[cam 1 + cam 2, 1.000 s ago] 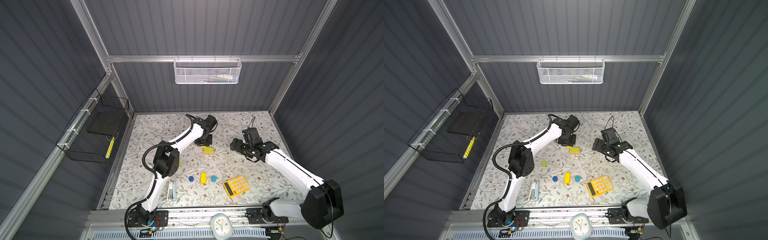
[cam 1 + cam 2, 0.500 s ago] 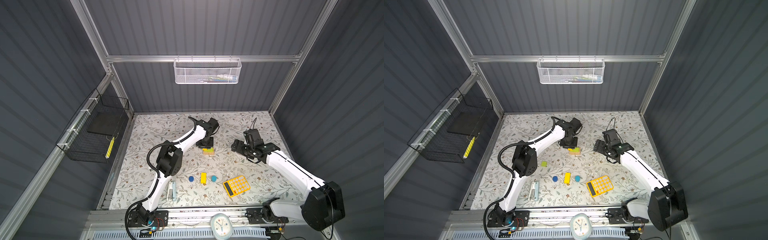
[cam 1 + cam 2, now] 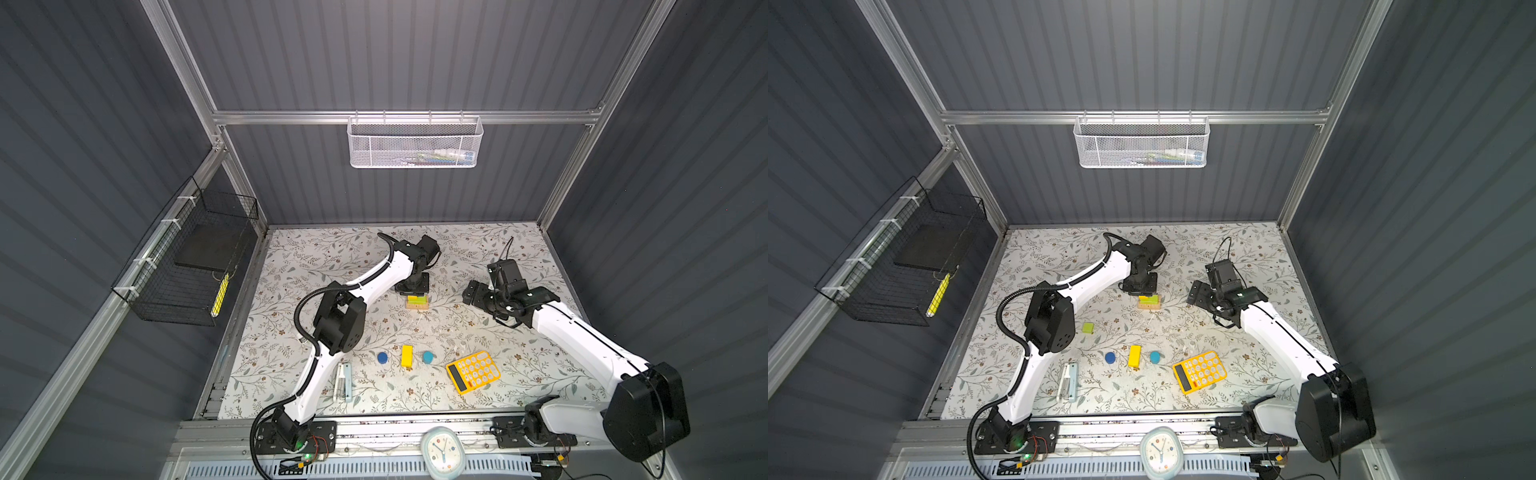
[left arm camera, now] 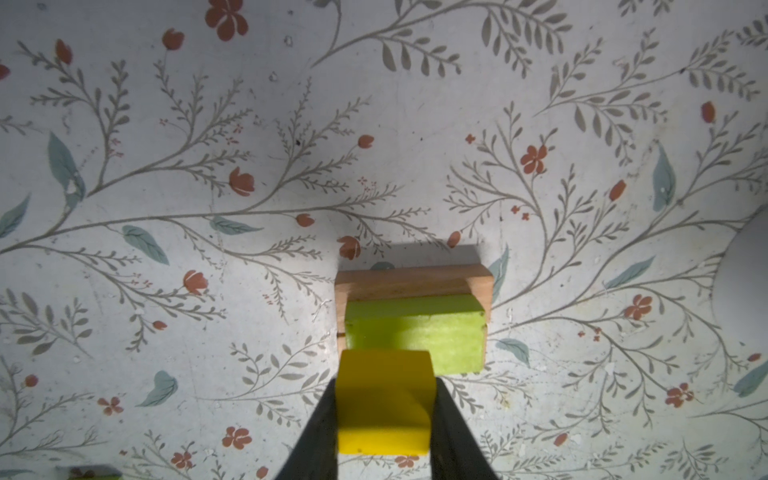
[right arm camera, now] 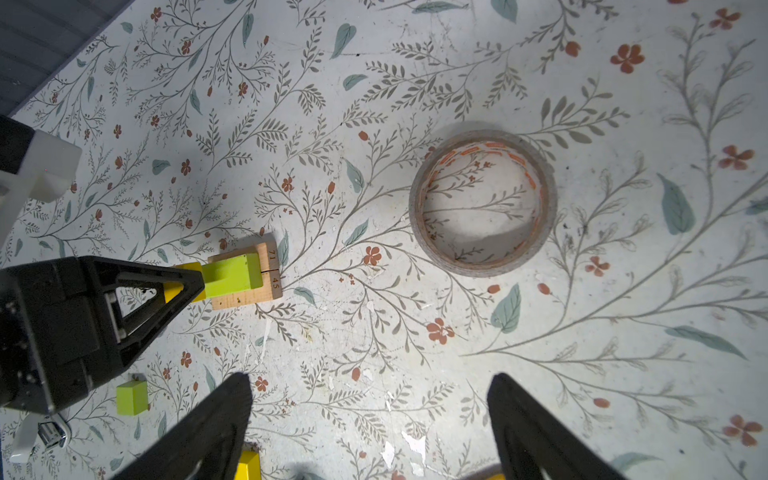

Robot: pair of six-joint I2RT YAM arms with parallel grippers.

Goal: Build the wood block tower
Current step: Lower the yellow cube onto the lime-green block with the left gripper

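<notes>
On the floral-patterned worktop (image 3: pixel 291 266), at mid-width toward the rear edge, the wood block tower was partly built: two tan wooden bars (image 4: pixel 411 280) lay side by side with a lime-green wooden bar (image 4: pixel 415 336) resting on top. A yellow bar (image 3: pixel 407 356), a lime-green cube (image 3: pixel 1087 328) and two blue cylinders (image 3: pixel 382 357) lay unplaced nearer the front edge. The left gripper (image 4: pixel 384 386) was clenched on a yellow wooden cube (image 4: pixel 384 415), held over one end of the lime-green wooden bar; contact could not be confirmed. The right gripper (image 5: pixel 370 382) stood released, empty.

White-shelled arms (image 3: pixel 374 278), chunky black elbow joints (image 3: pixel 338 320), ribbed black cable loops (image 3: pixel 296 318), skeletal triangular black left claw (image 5: pixel 191 283), kinda sleek tbh
</notes>
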